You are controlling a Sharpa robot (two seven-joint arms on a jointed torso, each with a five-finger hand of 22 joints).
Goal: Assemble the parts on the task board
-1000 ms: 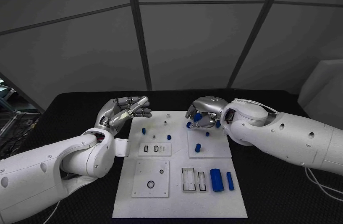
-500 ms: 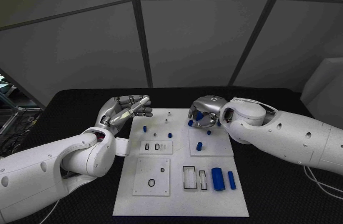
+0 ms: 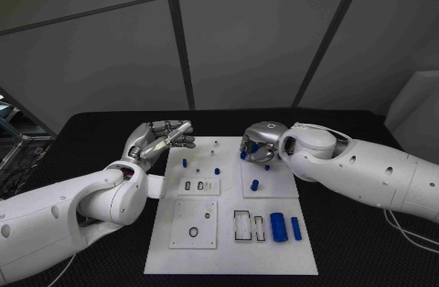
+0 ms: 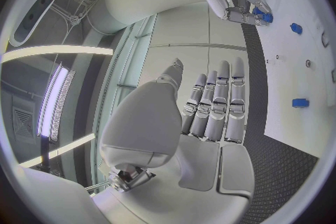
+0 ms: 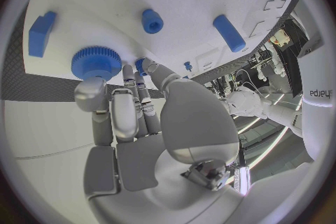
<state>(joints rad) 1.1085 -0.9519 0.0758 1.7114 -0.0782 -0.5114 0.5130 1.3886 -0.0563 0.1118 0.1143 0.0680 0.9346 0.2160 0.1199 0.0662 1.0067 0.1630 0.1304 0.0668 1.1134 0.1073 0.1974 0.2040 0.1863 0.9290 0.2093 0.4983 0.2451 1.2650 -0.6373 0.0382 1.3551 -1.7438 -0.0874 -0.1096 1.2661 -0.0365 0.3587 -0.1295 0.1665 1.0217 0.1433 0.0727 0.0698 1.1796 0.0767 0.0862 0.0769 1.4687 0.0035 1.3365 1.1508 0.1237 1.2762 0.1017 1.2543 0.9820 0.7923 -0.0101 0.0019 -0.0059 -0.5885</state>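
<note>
On task board point(image 3: 229, 249), right hand point(image 3: 261, 142) closing on small blue part beside gear point(image 5: 96, 63)

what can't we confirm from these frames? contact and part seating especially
- Right hand, head view: its own back hides where the fingers meet the board.
- Small blue part beside the gear, right wrist view: fingers sit at its side; grip or mere touch is unclear.
- Small blue pegs, head view: too small to tell if seated.
- Left hand, left wrist view: fingers straight, nothing visible in them.
</note>
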